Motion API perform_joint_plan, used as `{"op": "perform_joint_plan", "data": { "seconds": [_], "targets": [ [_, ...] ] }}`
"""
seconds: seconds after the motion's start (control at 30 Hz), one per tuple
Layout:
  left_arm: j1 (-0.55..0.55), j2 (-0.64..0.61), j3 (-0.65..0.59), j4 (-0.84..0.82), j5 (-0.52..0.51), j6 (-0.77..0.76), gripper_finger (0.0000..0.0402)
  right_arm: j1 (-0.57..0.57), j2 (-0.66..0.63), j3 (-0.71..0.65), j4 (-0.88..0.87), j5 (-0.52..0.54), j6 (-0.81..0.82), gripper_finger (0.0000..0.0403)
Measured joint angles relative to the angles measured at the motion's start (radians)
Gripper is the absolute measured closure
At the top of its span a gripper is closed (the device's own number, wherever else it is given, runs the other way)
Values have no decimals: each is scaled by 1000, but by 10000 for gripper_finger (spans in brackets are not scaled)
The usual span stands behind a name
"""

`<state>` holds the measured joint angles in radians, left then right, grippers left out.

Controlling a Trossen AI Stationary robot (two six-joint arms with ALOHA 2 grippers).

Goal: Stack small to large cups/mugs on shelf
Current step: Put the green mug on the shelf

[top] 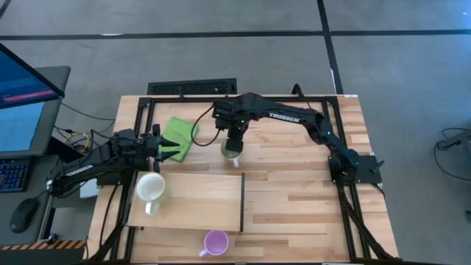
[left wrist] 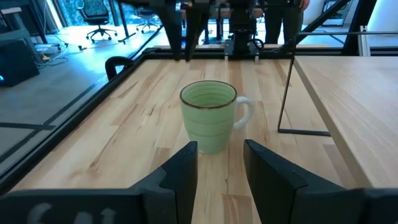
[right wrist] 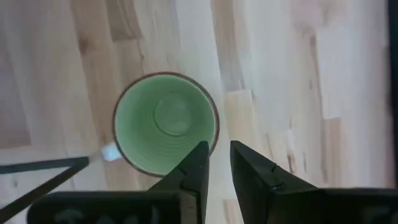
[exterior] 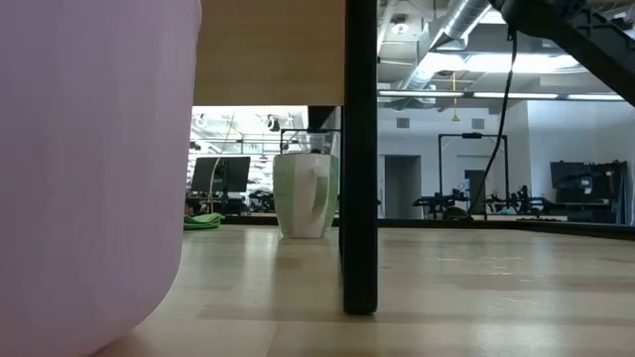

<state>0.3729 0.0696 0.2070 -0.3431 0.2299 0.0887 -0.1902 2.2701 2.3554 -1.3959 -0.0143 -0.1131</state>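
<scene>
Hovering right fingers [right wrist: 216, 163], narrowly parted, above green mug [right wrist: 165, 122]

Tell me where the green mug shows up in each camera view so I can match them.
High view: green mug upper centre, under the right gripper.
Low view: centre, standing on the table beyond the dark post.
Left wrist view: centre, ahead of the fingers.
Right wrist view: seen from above.
Shared landmark: the shelf with its dark edge beside the mug.

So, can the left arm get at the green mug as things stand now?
Probably not freely: the right pincer hangs directly above the green mug, fingers over its rim. The left pincer faces it, open, across bare table, so a side approach looks possible.
</scene>
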Motion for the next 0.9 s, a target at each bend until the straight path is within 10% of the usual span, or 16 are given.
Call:
{"op": "perform_joint_plan", "data": {
  "seconds": [0.9],
  "targets": [
    [0,0,0,3,0,-43,280,0,-394,-4,-151,23,11,316]
  ]
}}
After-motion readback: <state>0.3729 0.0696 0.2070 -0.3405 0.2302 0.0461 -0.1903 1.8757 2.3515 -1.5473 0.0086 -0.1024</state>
